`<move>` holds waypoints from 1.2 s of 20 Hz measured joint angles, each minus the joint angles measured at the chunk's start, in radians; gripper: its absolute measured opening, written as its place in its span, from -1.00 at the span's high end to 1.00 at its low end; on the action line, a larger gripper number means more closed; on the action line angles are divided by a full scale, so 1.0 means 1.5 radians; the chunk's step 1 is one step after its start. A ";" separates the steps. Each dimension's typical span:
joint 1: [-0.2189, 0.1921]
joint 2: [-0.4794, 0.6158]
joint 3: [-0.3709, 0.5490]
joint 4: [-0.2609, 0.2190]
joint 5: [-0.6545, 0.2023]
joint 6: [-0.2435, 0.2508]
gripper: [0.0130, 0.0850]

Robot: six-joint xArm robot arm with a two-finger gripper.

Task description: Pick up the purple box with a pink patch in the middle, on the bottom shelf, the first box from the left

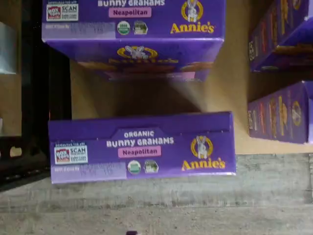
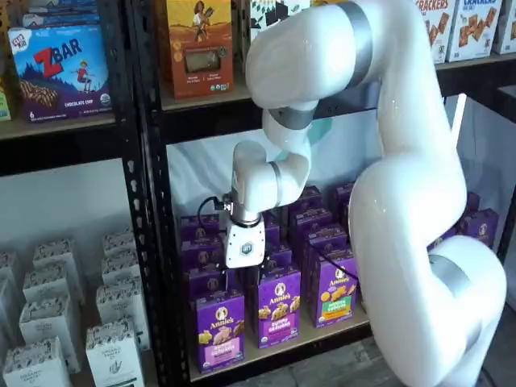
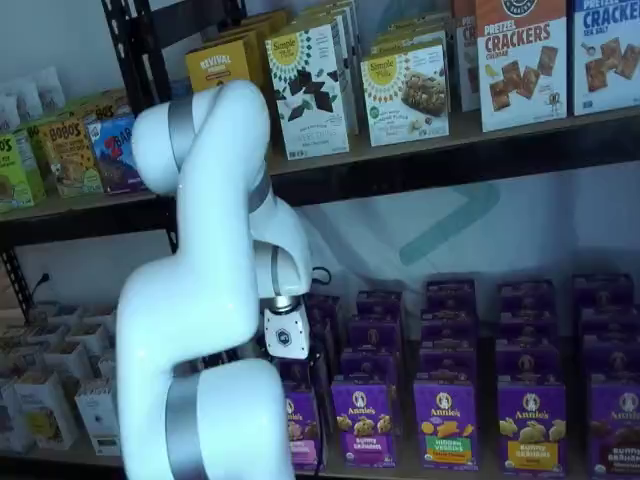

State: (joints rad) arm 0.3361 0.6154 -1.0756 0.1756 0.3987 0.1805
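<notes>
White arm [image 2: 403, 201] bent downward, jaws spread wide.

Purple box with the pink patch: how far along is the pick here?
Done: the arm has reached the bottom shelf, its tool hanging above the left column. In hand: lining up over the purple box, whose top shows centered in the wrist view. Left: descend, grasp and lift; the box stands on the shelf, ungripped, and the fingers are hidden.

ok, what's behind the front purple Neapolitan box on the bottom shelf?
Behind the purple Neapolitan box stands an identical Neapolitan carton, with bare bottom shelf between them. Anything further back is out of frame.
</notes>
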 joint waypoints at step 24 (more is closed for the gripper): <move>0.004 0.046 -0.072 0.005 0.023 0.001 -1.00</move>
State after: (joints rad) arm 0.3424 0.6850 -1.1839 0.1831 0.4325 0.1826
